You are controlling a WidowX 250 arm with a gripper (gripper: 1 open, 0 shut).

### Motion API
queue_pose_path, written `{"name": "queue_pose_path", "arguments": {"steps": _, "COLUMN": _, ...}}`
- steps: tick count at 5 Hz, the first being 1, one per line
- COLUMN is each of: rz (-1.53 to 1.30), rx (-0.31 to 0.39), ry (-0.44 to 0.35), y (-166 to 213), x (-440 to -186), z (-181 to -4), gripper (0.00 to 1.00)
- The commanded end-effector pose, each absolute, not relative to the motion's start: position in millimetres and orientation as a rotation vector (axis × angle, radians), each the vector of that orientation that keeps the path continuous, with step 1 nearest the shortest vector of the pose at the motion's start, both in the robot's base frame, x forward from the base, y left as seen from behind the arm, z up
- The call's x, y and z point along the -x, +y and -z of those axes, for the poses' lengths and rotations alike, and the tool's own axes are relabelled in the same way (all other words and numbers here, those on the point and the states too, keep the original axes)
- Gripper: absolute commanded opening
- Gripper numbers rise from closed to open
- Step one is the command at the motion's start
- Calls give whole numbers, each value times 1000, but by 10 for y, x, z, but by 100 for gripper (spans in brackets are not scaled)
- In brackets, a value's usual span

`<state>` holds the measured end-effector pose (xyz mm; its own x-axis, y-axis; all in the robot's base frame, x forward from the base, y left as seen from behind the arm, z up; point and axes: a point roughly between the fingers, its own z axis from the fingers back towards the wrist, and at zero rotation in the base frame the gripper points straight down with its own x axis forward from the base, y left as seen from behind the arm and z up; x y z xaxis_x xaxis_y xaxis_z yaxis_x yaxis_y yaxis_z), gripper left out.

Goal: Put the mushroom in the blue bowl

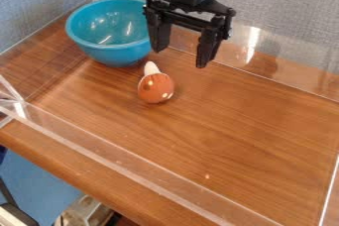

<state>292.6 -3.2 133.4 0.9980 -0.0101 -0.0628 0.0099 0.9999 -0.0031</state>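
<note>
The mushroom (157,86) lies on its side on the wooden table, orange-brown cap toward me and cream stem pointing back. The blue bowl (111,32) stands at the back left, teal and glossy, with nothing visible inside it. My gripper (181,55) hangs just behind and slightly right of the mushroom, black fingers (158,32) pointing down and spread wide. It is open with nothing between the fingers, and its tips hover a little above the table, apart from both the mushroom and the bowl.
A low clear plastic wall (79,141) rims the wooden table (225,141) along the front, left and back edges. A blue-grey backdrop stands behind the table.
</note>
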Motion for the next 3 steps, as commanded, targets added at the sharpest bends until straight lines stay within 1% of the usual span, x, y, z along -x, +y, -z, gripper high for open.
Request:
{"name": "queue_pose_path", "arguments": {"steps": 1, "rz": -42, "rx": -5, "ry": 60, "y": 150, "x": -3037, "z": -1217, "gripper": 100}}
{"name": "queue_pose_path", "arguments": {"steps": 3, "rz": -89, "rx": -17, "ry": 86, "y": 430, "x": -3100, "z": -664, "gripper": 100}}
